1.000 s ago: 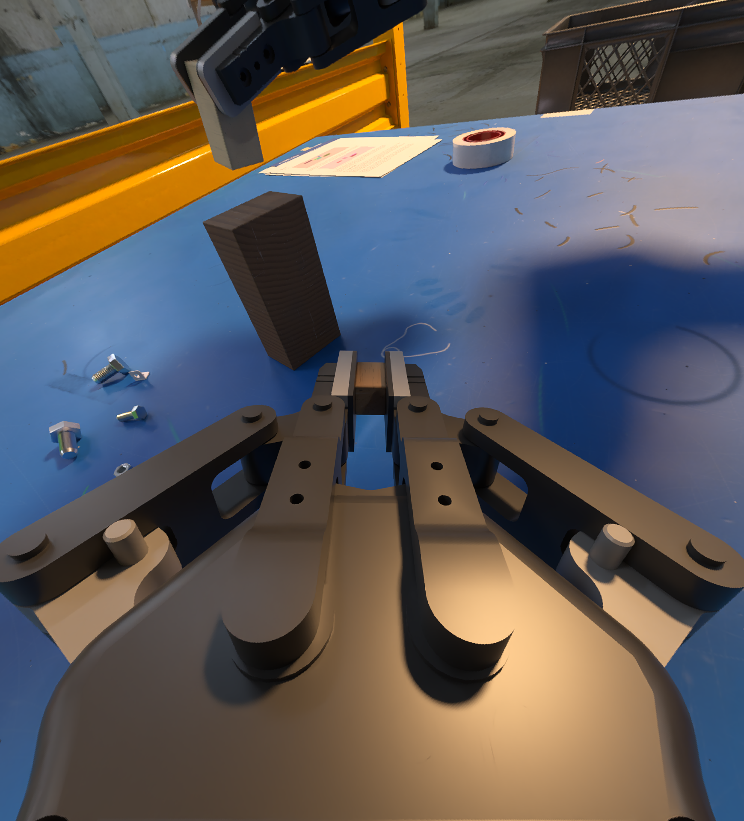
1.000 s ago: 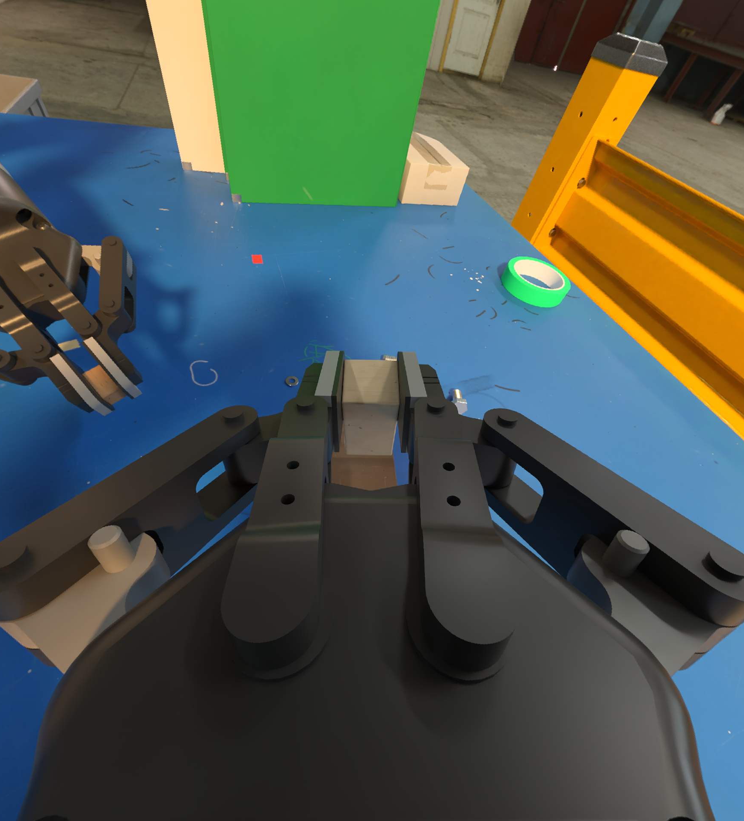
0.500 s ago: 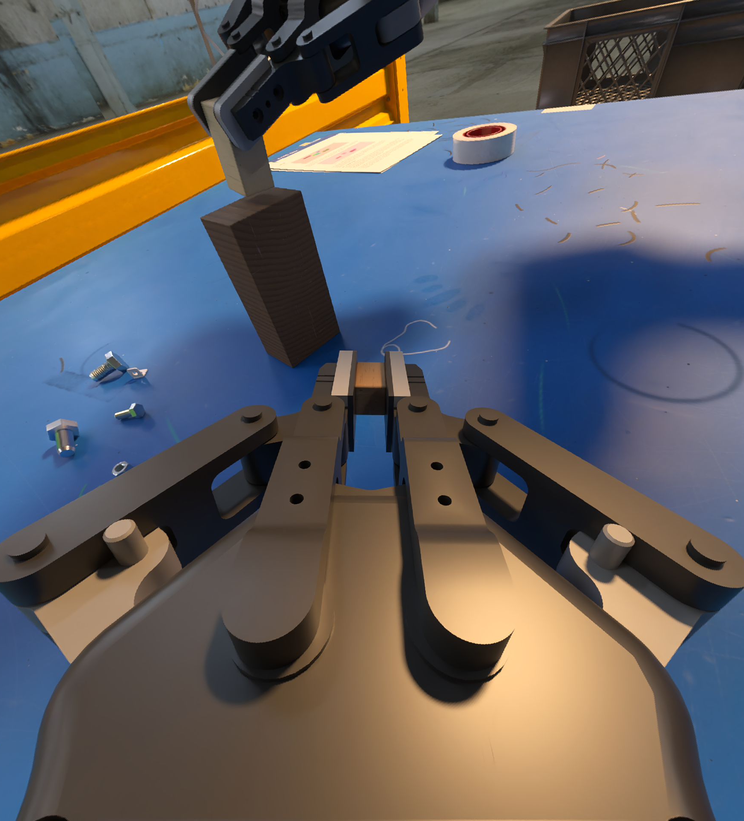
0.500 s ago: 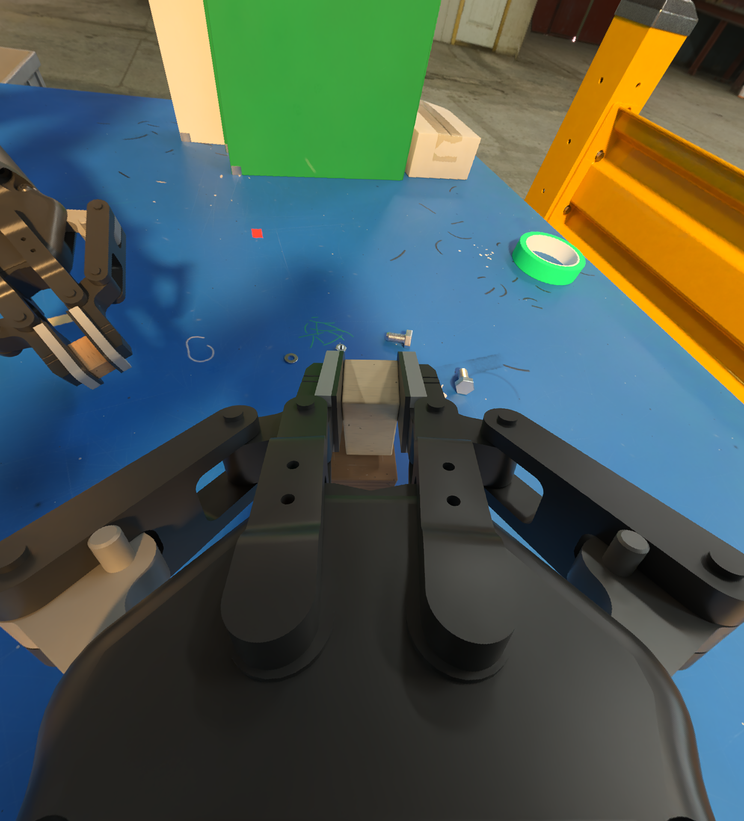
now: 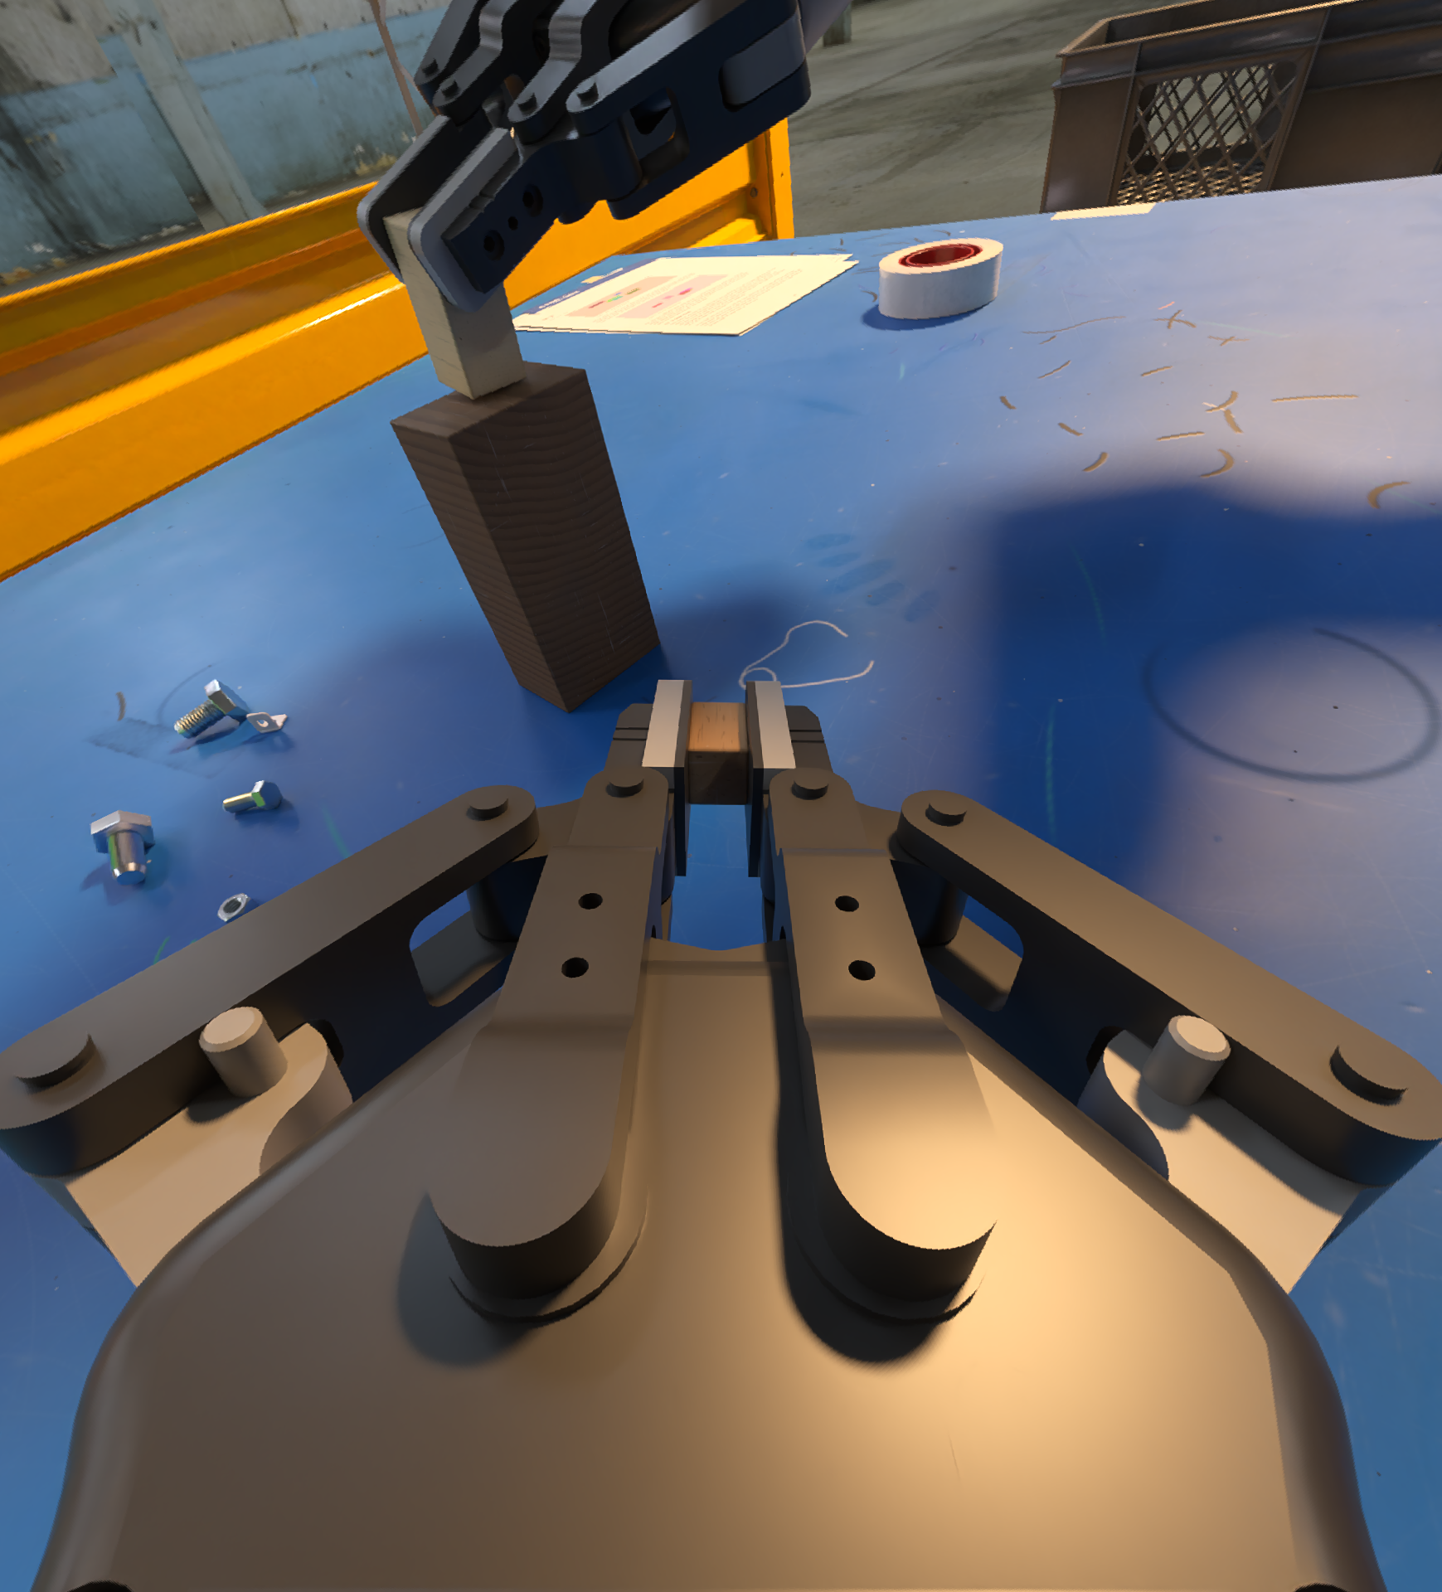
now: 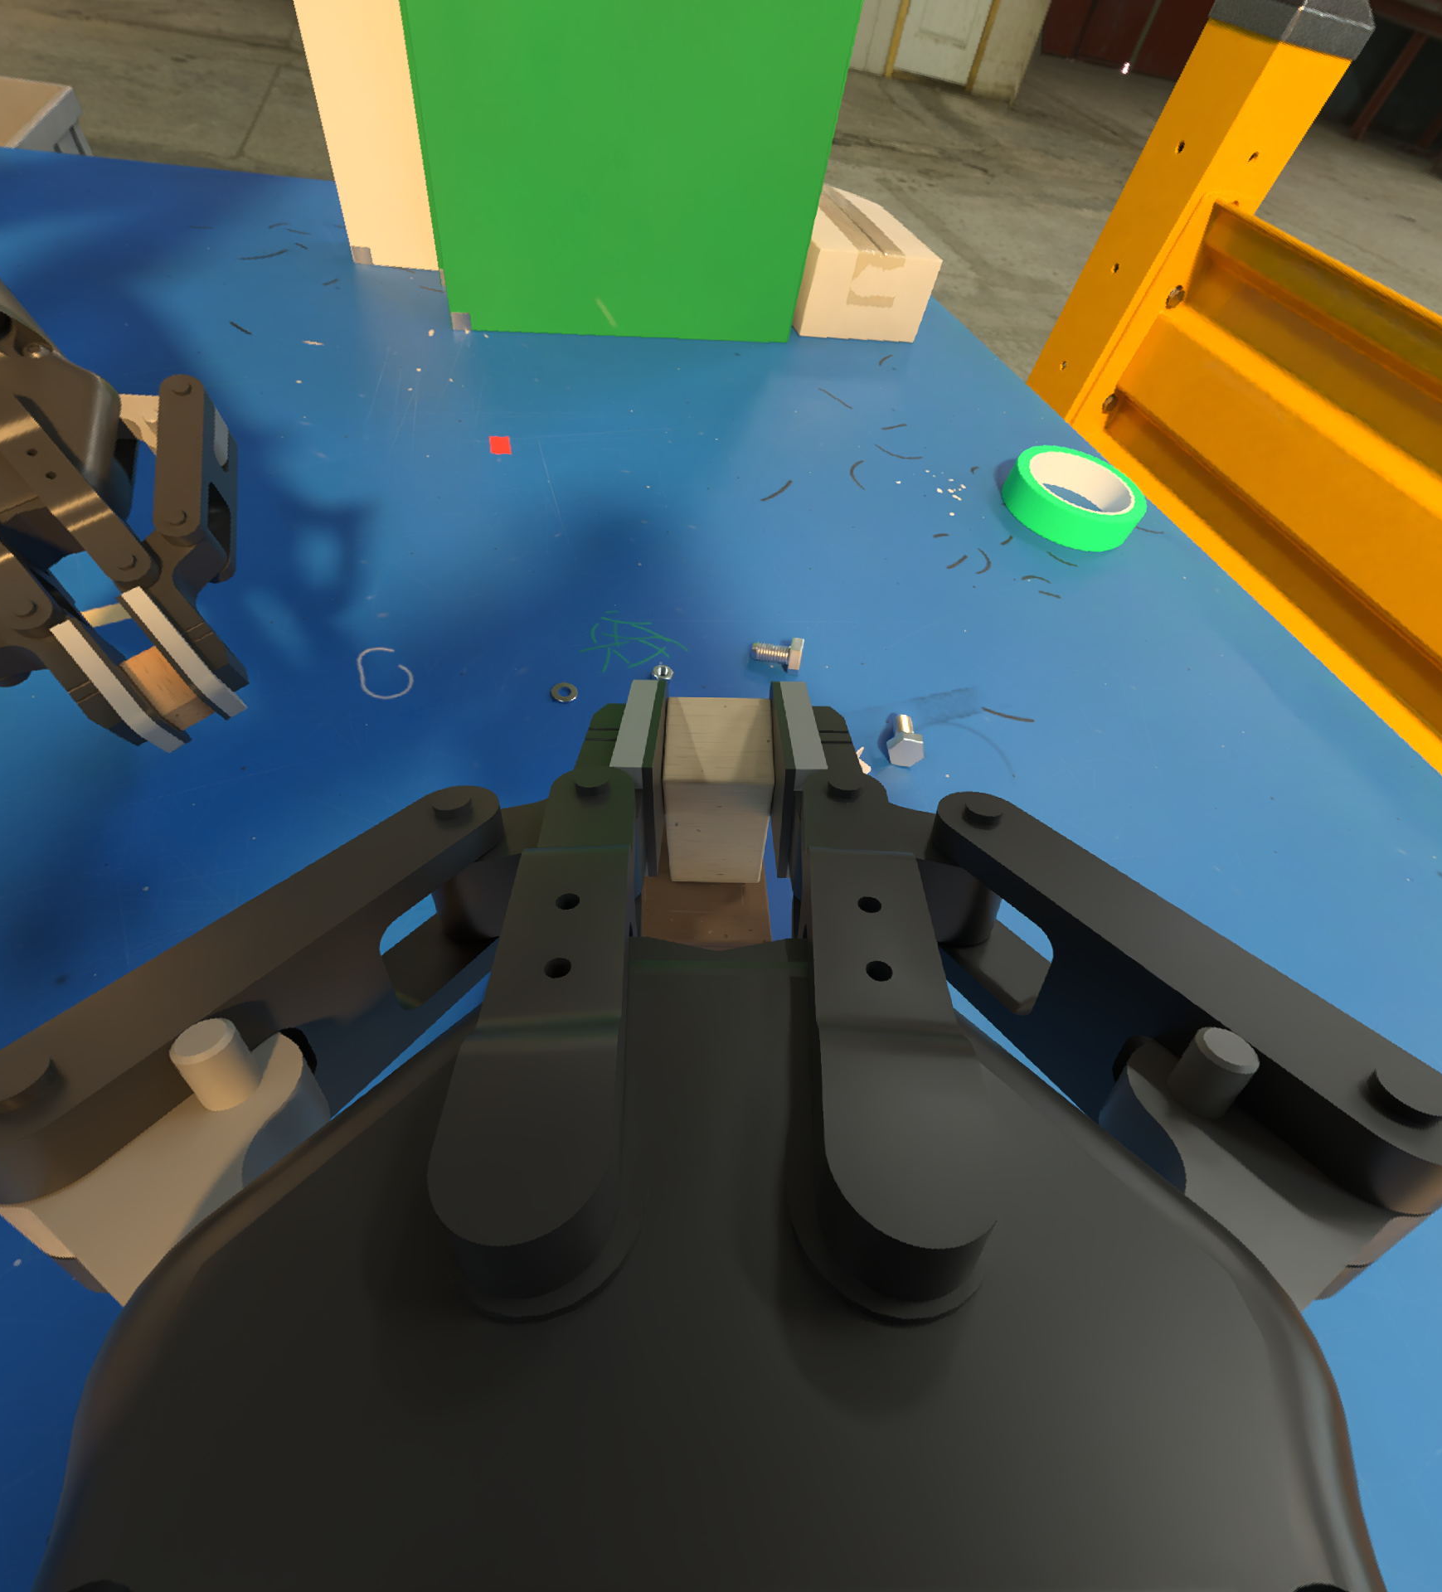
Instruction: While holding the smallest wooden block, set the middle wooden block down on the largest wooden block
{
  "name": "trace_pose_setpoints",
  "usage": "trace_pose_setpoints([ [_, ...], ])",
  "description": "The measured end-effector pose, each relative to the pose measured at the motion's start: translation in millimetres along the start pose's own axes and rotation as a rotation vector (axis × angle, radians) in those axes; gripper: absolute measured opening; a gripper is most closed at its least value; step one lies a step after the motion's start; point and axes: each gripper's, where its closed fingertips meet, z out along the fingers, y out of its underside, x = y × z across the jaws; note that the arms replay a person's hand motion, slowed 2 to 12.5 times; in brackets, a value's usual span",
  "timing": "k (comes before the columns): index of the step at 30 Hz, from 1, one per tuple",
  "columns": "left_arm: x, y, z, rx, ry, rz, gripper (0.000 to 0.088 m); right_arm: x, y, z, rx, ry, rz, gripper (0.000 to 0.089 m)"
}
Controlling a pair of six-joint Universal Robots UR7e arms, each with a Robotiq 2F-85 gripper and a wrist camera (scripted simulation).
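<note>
Left pincer (image 5: 717,732) is clamped tight on the smallest wooden block (image 5: 715,728), hovering over the blue tabletop (image 5: 1044,560). Just past it the largest wooden block (image 5: 528,534) stands upright, dark brown. Right pincer (image 5: 441,250) is squeezed onto the middle wooden block (image 5: 472,345), pale one, its bottom touching the big block's top.

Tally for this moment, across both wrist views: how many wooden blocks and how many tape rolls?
Wooden blocks: 3 (smallest block, middle block, largest block)
Tape rolls: 2 (white roll, green roll)
Total: 5
</note>
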Motion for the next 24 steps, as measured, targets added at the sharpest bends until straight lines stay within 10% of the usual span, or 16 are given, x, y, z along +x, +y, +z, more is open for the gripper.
trace_pose_setpoints([
  [24,0.6,0.5,0.3,-0.003,0.004,0.001,0.0108,-0.2,-0.5,2.7,-0.008,-0.005,-0.002,0.0207],
])
